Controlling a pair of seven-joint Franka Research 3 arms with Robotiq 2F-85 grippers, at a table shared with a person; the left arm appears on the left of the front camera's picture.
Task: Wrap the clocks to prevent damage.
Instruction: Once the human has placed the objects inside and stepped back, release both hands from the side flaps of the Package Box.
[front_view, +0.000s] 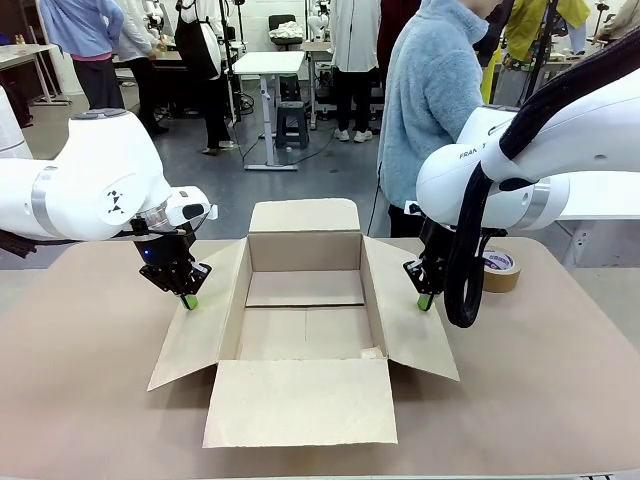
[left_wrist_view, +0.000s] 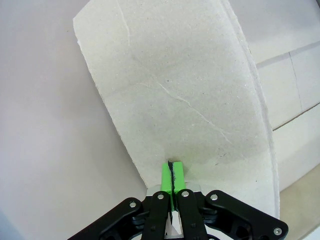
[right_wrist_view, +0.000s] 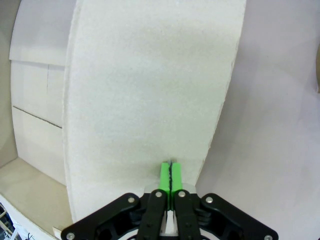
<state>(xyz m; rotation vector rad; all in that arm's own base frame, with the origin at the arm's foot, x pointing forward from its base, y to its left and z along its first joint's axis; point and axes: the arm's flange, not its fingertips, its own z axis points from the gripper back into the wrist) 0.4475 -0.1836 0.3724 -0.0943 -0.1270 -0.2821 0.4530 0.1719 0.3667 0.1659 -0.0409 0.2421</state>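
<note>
Left gripper (front_view: 190, 300) clenching its green pads tight together, tip sitting at the left flap (front_view: 195, 335) of the open cardboard box (front_view: 305, 252), right gripper (front_view: 426, 300) likewise clenching shut at the right flap (front_view: 410, 330), brown tape roll (front_view: 500, 268) lying just beyond on the table (front_view: 100, 420), person in a pale blue fleece (front_view: 430, 100) standing at the far side.

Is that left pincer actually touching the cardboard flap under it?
Cannot tell. The left wrist view looks straight down the shut left pincer onto the flap, hiding any gap; the front view is no clearer.
</note>
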